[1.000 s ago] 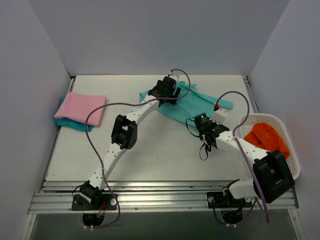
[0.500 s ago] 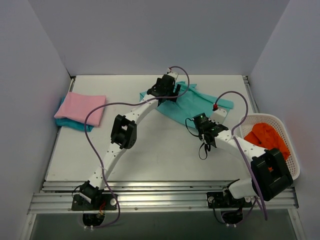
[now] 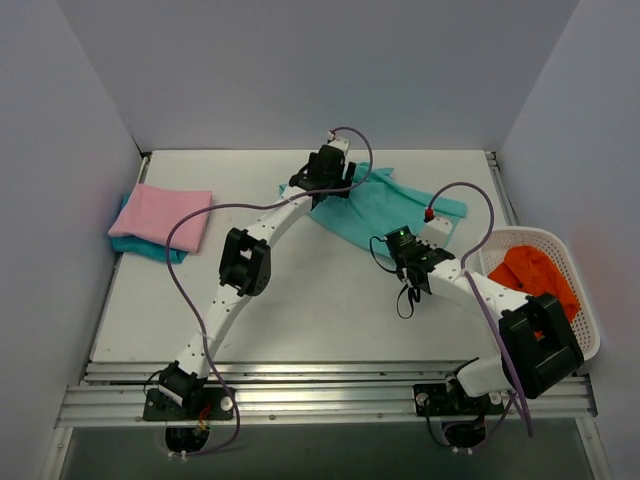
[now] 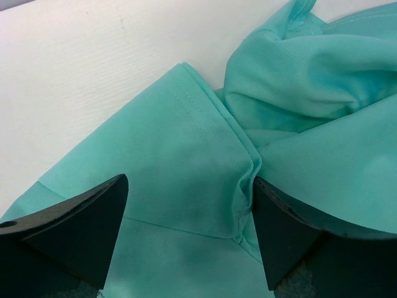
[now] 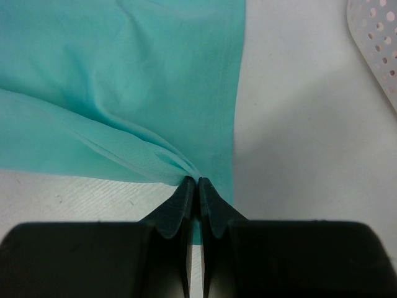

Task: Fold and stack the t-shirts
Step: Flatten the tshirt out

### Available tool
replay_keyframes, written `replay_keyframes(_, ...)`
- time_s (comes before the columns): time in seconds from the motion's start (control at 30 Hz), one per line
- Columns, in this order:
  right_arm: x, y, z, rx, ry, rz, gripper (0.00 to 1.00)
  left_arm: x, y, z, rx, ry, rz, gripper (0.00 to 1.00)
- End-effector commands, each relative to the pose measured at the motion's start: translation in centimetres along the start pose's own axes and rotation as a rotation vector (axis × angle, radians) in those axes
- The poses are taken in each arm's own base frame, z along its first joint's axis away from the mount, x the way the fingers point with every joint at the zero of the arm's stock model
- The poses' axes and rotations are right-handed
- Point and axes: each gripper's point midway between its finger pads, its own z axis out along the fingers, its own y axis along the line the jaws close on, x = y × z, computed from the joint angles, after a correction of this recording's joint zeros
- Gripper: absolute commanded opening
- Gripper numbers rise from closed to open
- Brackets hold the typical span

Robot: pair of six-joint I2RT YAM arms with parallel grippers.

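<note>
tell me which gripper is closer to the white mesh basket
Right. The right gripper pinches the mint-teal shirt at its hem, just left of the basket. The left gripper hangs open over the shirt's opposite end, with the shirt between it and the basket.

No legible text, label, brand, number or sign appears in any view. The mint-teal t-shirt (image 4: 186, 155) shows only plain fabric and stitched seams, and the white mesh basket (image 5: 378, 43) (a perforated wall, partly in frame) carries no marking that can be read.
</note>
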Motion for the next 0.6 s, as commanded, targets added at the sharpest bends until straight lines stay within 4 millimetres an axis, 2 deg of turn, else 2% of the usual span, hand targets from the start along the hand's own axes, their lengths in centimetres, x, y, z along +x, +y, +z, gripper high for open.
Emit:
replay_keyframes(0.0,-0.2,-0.6,0.3,0.032,-0.009,-0.008,0.0,-3.8,0.2,-1.2,0.012,-0.092,-0.041,0.87)
replay_keyframes(0.23,-0.2,-0.6,0.5,0.041,-0.009,-0.011,0.0,-2.9,-0.2,-0.8,0.038,-0.071,-0.048,0.71)
replay_keyframes(0.33,-0.2,-0.7,0.5,0.046,-0.008,-0.013,0.0,-2.6,-0.5,-0.6,0.059,-0.063,-0.057,0.7)
replay_keyframes(0.57,-0.1,-0.7,0.6,0.048,-0.006,-0.014,0.0,-2.4,-1.5,-0.7,0.113,-0.058,-0.071,0.59)
